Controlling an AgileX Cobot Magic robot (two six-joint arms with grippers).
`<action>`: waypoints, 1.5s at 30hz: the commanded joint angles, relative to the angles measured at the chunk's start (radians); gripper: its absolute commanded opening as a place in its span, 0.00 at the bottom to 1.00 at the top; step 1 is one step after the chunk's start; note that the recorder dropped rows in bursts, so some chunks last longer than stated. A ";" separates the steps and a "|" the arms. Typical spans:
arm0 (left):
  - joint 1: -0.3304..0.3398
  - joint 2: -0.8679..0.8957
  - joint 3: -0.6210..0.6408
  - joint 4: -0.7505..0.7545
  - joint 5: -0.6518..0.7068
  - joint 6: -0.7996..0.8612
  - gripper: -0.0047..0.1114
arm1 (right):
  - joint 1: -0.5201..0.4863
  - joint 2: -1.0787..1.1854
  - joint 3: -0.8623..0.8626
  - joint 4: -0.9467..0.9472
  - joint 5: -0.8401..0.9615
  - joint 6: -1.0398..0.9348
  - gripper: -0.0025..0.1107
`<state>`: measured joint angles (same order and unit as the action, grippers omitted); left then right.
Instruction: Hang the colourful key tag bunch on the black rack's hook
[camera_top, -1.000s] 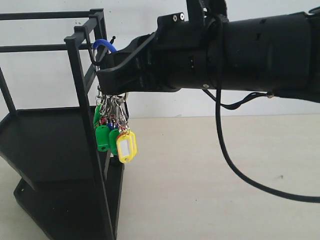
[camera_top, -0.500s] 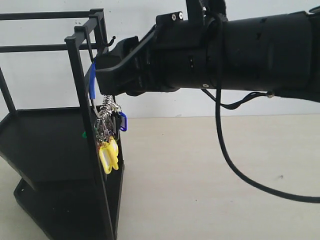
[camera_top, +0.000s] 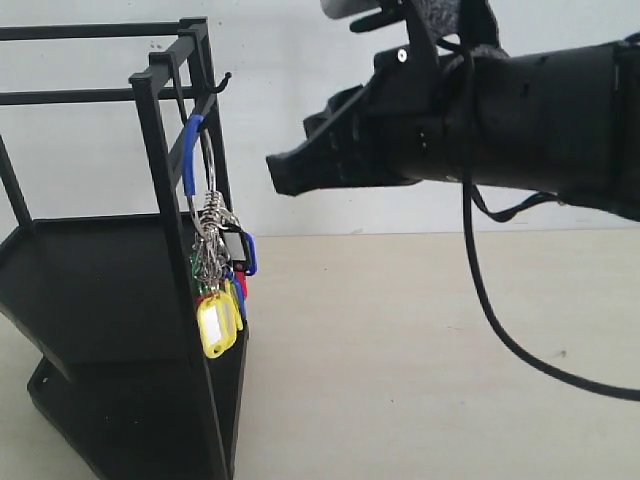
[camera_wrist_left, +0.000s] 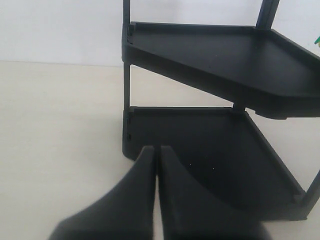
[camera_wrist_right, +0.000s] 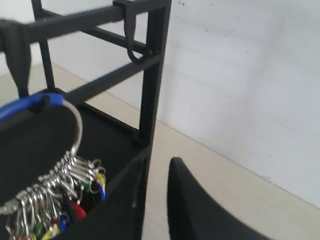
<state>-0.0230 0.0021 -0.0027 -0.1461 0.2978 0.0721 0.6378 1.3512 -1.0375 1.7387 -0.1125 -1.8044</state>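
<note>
Colourful key tag bunch (camera_top: 216, 285) hangs vertically from the hook (camera_top: 221, 85), tags down

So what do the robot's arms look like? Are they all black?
Pretty much, yes. The right arm is a fat matt black tube, with a thin black cable looping beneath it and a small silver screw near the top. The right gripper narrows to a blunt wedge. The left gripper has two smooth black fingers curving to thin tips. No writing shows.
</note>
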 joint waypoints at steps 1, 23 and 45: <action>0.002 -0.002 0.003 0.005 -0.009 0.003 0.08 | 0.000 -0.041 0.063 0.006 -0.040 -0.039 0.02; 0.002 -0.002 0.003 0.005 -0.009 0.003 0.08 | 0.000 -0.154 0.121 0.006 -0.038 0.157 0.02; 0.002 -0.002 0.003 0.005 -0.009 0.003 0.08 | 0.000 -0.154 0.121 0.006 -0.036 0.159 0.02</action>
<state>-0.0230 0.0021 -0.0027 -0.1461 0.2978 0.0721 0.6378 1.2055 -0.9188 1.7387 -0.1457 -1.6455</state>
